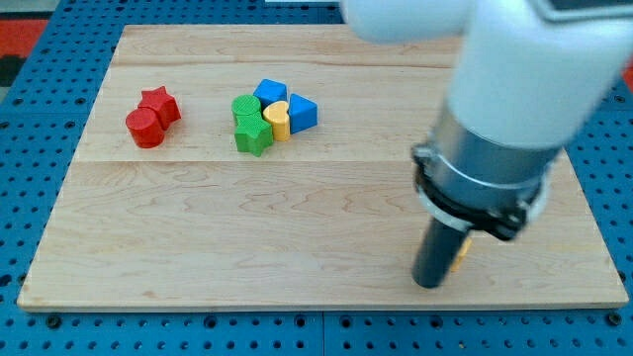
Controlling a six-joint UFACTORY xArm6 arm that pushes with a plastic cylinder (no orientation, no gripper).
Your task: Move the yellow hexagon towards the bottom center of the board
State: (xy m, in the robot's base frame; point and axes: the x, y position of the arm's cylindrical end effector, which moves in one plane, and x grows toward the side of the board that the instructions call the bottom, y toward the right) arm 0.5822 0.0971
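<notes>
- Pushing suits the yellow hexagon [462,251]: light, rigid, likely slides easily.
- My tip [428,284] touches its left side, mostly hiding it.
- No jaws exist; nothing is held.

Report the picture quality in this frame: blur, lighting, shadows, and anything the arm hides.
Camera view: the arm looms large and soft, out of focus near the lens; the board and the block cluster around the green star stay sharp. Lighting is even, shadows short and faint, no glare on the wood. My tip shows; the yellow hexagon is mostly hidden behind it.
</notes>
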